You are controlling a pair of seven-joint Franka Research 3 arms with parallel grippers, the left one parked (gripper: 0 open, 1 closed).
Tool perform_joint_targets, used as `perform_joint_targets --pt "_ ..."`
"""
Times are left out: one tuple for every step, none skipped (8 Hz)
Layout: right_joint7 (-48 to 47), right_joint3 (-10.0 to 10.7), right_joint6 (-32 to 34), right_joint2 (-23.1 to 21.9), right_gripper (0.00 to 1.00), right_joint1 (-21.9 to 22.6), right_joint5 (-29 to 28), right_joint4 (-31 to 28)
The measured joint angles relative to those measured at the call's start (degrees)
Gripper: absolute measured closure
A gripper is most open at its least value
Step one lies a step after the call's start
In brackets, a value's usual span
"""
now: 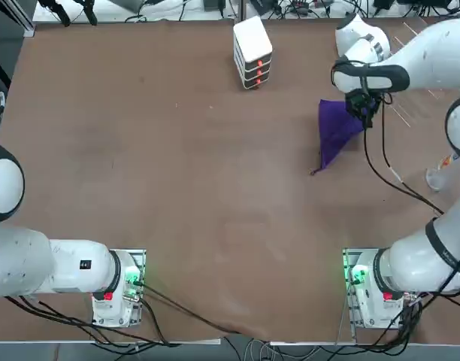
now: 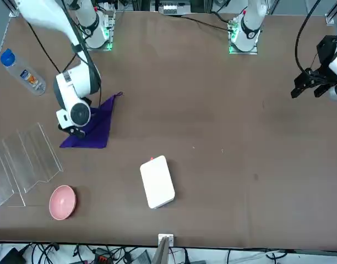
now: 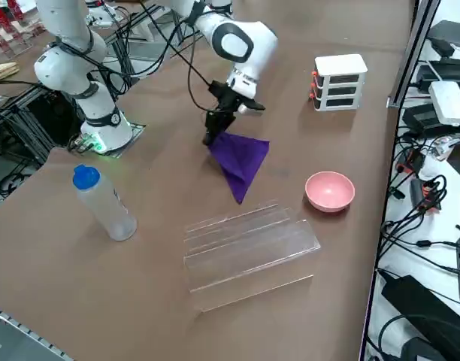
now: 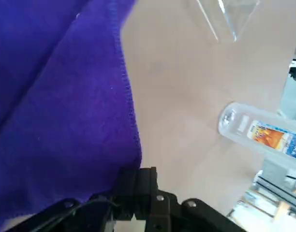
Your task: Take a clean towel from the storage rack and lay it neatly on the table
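Right side view: right pincer (image 3: 213,134) apparently clamped on one corner of the purple towel (image 3: 240,162), which drapes onto the desk (image 3: 140,256), apart from the clear storage rack (image 3: 249,248).

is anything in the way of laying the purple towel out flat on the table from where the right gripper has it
Nothing visible blocks it. The right gripper holds a corner of the towel, which drapes onto bare table. The storage rack, pink bowl and bottle all sit apart from it.
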State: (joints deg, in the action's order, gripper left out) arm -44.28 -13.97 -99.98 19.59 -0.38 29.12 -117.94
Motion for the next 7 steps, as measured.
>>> perform_joint_targets --pt "2.2 0.0 0.0 -1.6 0.99 -0.8 0.0 -3.0" --pt "5.0 0.0 0.0 -3.4 0.99 -1.9 0.0 -5.6" --pt "8.1 0.0 0.3 -5.8 0.99 -3.4 0.0 -8.0" --pt "10.9 0.1 0.7 -8.4 0.99 -5.1 0.0 -10.2" --pt "12.5 0.1 0.7 -10.0 0.99 -6.4 0.0 -11.8" --pt "13.2 0.1 0.3 -10.3 0.99 -7.3 0.0 -12.9" --pt "13.3 0.1 -0.7 -9.7 0.99 -7.7 0.0 -13.5"
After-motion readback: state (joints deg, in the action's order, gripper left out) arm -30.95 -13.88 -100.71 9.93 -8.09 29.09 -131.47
